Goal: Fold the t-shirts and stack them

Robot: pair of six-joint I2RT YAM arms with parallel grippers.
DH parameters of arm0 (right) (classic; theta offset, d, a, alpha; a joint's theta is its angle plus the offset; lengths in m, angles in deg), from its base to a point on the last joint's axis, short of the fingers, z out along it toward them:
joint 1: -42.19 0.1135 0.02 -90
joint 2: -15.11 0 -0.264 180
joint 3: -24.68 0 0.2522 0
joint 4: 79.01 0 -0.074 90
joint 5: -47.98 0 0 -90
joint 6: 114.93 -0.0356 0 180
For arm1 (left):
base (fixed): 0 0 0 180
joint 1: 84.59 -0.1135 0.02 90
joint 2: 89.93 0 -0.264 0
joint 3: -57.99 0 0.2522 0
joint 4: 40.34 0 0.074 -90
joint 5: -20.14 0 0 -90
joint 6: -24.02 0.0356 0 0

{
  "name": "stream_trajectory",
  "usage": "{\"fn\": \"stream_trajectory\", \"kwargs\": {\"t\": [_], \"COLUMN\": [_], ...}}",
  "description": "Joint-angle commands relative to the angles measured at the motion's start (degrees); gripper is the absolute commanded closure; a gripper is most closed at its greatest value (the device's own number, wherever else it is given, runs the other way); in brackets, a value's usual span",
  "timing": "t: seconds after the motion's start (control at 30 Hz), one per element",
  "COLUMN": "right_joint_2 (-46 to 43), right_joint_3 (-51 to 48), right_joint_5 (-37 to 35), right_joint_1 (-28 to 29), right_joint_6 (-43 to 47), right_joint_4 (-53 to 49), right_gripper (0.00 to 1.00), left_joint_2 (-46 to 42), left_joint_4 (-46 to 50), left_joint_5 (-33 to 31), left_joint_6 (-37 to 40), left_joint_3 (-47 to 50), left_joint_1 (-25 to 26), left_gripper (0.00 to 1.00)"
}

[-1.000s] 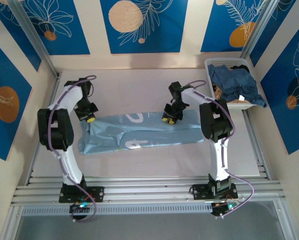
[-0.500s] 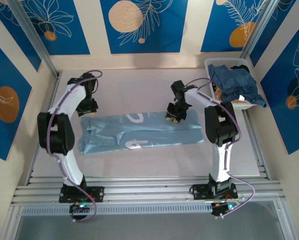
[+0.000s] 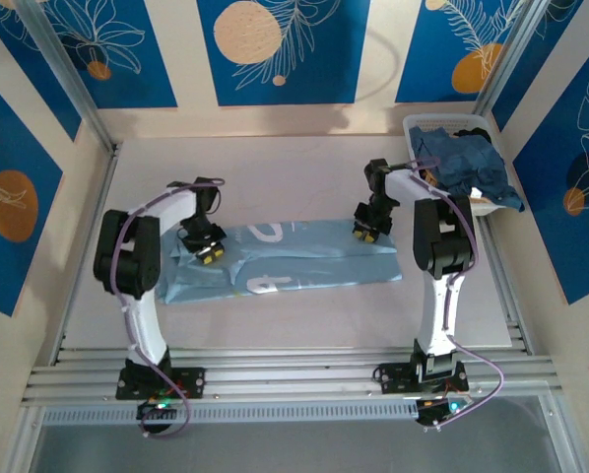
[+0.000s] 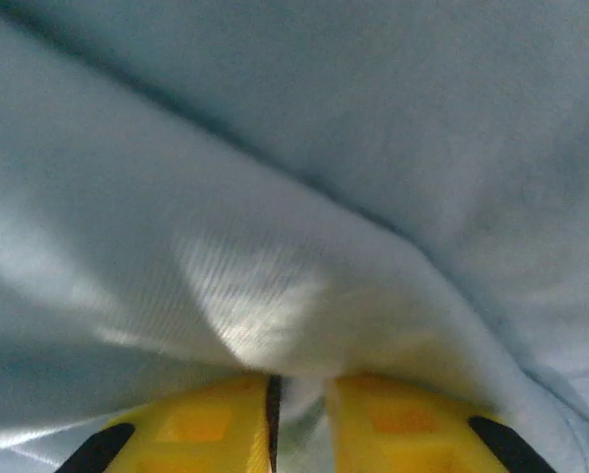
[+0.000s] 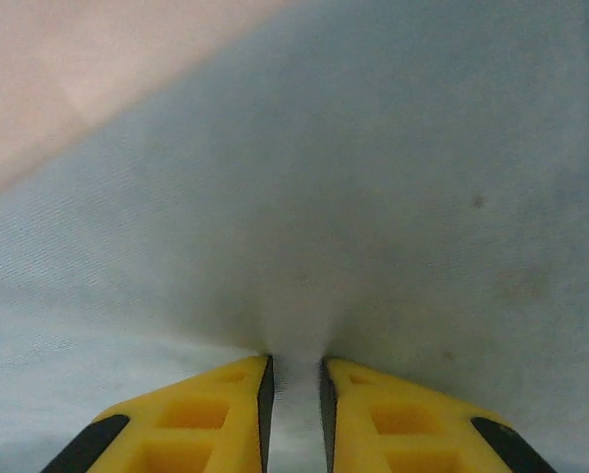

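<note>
Top external view: folded t-shirt (image 3: 304, 258) lies as a long band, with both hands on it

The folded t-shirt is soft, light blue cotton. It is laid flat as a long, narrow strip across the middle of the table (image 3: 275, 168), with shallow creases running along it. Bold white lettering (image 3: 265, 235) shows in patches on its upper layer.

The left hand (image 3: 208, 252) sits on the strip's left part and the right hand (image 3: 366, 232) on its far edge near the right end. In the left wrist view the left hand (image 4: 299, 389) has its yellow fingers drawn narrow on a raised ridge of cloth (image 4: 373, 148), whose fine knit ribbing catches the light. In the right wrist view the right hand (image 5: 294, 370) is likewise nearly closed, with a thin tuck of the smooth blue fabric (image 5: 393, 197) between its fingers. The pale table surface (image 5: 78, 69) shows just past the cloth's edge.

At the far right corner stands a white mesh basket (image 3: 447, 123), well apart from the strip. It holds a rumpled heap of dusty blue t-shirts (image 3: 462, 163) that spills over its near rim. The table is matt and pale, with aluminium rails (image 3: 294, 379) along its near edge. Blue wall panels (image 3: 275, 49) with white leaf outlines and orange discs surround it.
</note>
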Motion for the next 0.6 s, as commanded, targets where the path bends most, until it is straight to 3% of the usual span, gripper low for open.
{"fn": "stream_trajectory", "kwargs": {"t": [0.0, 0.23, 0.47, 0.57], "right_joint_2": [0.7, -5.3, -17.9, -21.5], "right_joint_3": [0.2, -9.4, -25.4, -25.6], "right_joint_5": [-3.5, 0.5, 9.6, 11.3], "right_joint_1": [-0.8, -0.4, 9.2, 12.1], "right_joint_6": [-1.0, -8.2, -21.7, -22.8], "right_joint_4": [-5.3, -3.4, 3.3, 3.3], "right_gripper": [0.76, 0.76, 0.76, 0.75], "left_joint_2": [5.8, 24.5, 41.6, 40.7], "left_joint_4": [-0.4, 3.2, -2.3, -5.7], "left_joint_5": [0.2, 0.8, 12.1, 12.9], "left_joint_6": [1.3, 2.8, -2.9, -3.1], "left_joint_3": [-6.2, -34.7, -68.5, -72.7], "left_joint_1": [-0.4, -1.0, 0.9, 2.2], "left_gripper": [0.8, 0.79, 0.69, 0.62]}}
